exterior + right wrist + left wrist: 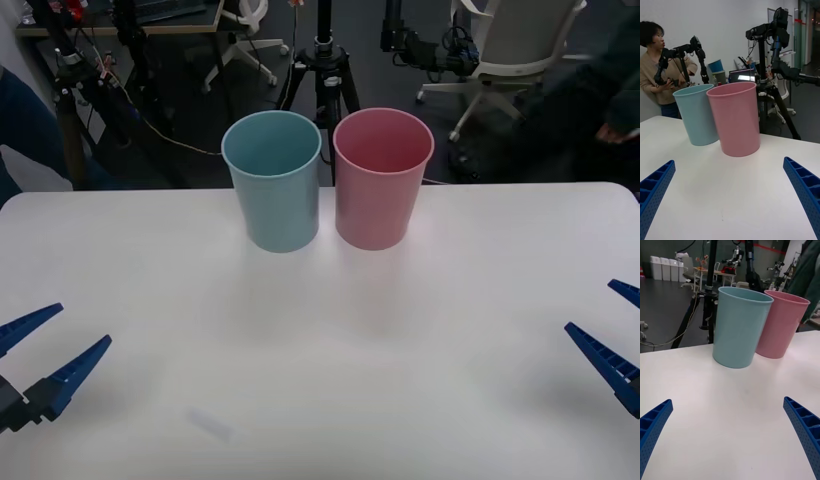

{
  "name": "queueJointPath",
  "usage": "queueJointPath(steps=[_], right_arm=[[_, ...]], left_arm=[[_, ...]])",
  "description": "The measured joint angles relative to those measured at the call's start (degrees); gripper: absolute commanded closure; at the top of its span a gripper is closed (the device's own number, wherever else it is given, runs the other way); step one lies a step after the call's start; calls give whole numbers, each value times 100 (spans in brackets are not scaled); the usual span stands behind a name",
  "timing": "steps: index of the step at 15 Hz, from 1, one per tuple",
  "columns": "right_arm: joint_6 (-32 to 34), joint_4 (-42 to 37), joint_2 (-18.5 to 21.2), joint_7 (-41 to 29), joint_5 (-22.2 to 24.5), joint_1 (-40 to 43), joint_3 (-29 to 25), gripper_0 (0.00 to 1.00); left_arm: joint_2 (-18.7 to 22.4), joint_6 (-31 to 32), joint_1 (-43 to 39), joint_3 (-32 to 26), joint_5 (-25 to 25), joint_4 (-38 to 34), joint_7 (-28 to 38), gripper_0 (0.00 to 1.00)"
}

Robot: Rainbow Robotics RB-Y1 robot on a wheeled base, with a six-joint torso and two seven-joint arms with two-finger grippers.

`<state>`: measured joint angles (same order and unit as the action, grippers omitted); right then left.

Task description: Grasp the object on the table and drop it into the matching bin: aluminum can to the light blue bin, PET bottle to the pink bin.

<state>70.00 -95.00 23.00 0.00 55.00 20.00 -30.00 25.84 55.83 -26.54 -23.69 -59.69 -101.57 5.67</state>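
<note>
With no can on the table (320, 400), both bins, blue (272, 180) at 11 o'clock, pink (383, 178) at 1, stand touching, while the left gripper (40, 352) and right gripper (618, 330) wait wide open, empty; a can should feel light, slippery, dentable, best pinched mid-body.

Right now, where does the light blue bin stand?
In the front view, the light blue bin stands upright near the table's far edge, left of centre, close beside the pink bin on its right.
</note>
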Motion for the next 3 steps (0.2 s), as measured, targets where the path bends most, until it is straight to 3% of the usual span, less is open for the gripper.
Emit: queueJointPath(steps=[3], right_arm=[[0, 0, 0, 0, 0, 0, 0, 0]], left_arm=[[0, 33, -78, 3, 97, -3, -40, 0]])
